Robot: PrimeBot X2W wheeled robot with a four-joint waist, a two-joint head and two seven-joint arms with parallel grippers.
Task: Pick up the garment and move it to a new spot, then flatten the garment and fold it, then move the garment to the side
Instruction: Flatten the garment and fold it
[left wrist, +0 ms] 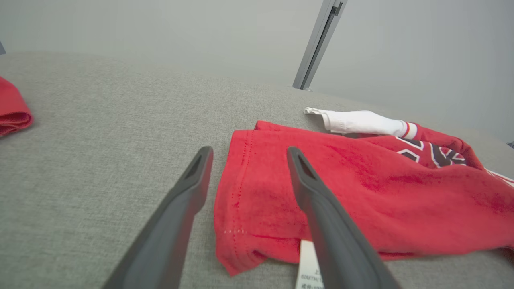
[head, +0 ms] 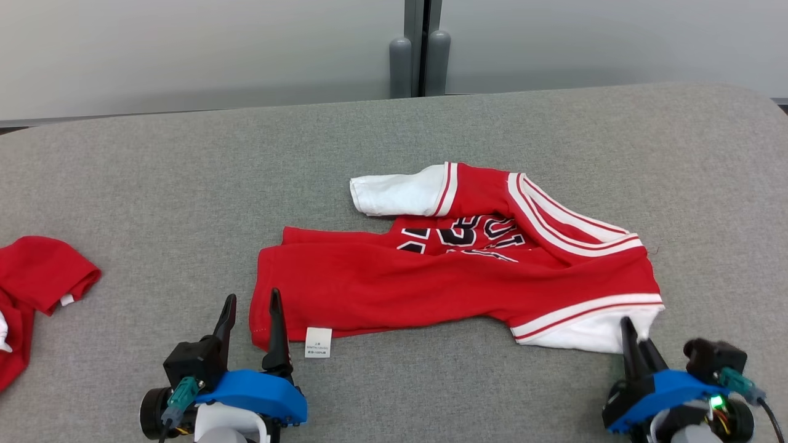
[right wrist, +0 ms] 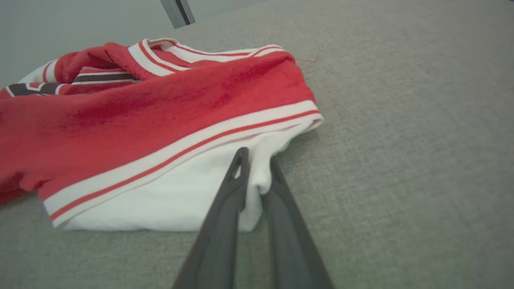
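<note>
Left claw [head: 251, 326]: spread wide, astride red hem corner [left wrist: 241, 208]. Right claw [head: 637, 347]: pinching white sleeve [right wrist: 180, 200]. Garment [head: 431, 289]: rumpled, mid grey table [head: 184, 184]. Step, likely: flattening. Next calls for gripping hem, drawing ends apart.

garment [head: 431, 289]: middle of table [head: 154, 172] | other cloth [head: 37, 277]: far left, well apart | left gripper [head: 252, 296]: at garment's near left corner | right gripper [head: 634, 332]: at its near right corner
</note>
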